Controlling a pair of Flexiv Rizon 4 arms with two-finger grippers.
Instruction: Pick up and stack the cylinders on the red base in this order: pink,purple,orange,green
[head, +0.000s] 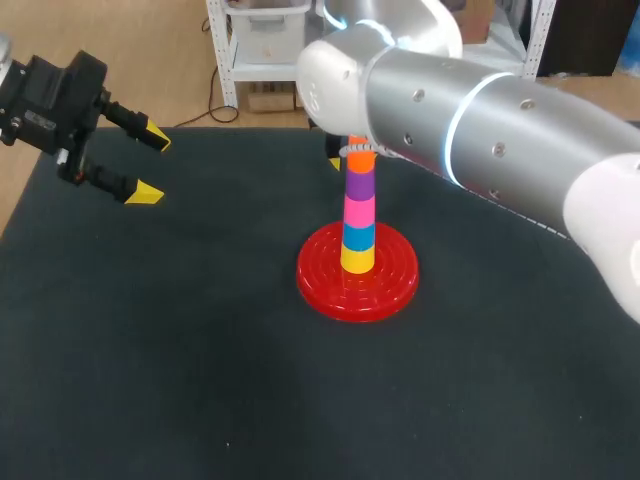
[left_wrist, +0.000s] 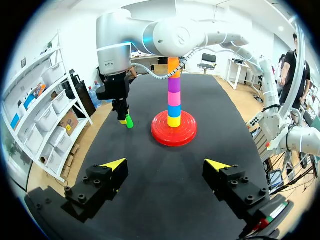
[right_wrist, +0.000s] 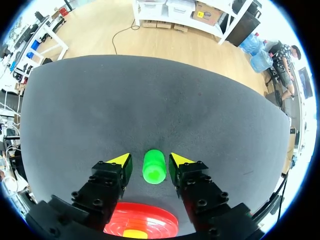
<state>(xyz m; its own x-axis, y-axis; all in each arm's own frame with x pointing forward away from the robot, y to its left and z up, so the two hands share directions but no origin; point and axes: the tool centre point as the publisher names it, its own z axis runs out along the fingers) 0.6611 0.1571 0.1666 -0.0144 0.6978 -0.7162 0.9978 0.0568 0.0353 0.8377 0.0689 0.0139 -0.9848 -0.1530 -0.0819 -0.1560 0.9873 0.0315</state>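
Black matting is covering the table (head: 150, 400), and the right arm (head: 480, 130) is crossing over it from the right, its thick silver link passing above and behind the stack. The left gripper (left_wrist: 166, 165) is hanging over the table's left side, well apart from everything else, its fingers standing wide apart with nothing between them. The red base (head: 392, 285) is sitting near the middle of the table, and a straight tower is standing on its centre: yellow (head: 357, 259) at the bottom, then blue (head: 358, 235), pink (head: 359, 210), purple (head: 360, 184) and orange (left_wrist: 173, 67) on top, with a cable of the right arm brushing past the orange one. The right gripper (right_wrist: 150, 161) is pointing down at the table just beyond the base, on its far side. The green cylinder (right_wrist: 153, 167) is standing upright on the mat between the yellow tips, and a thin strip of mat is showing on either side of it, so the fingers are parted and not gripping it
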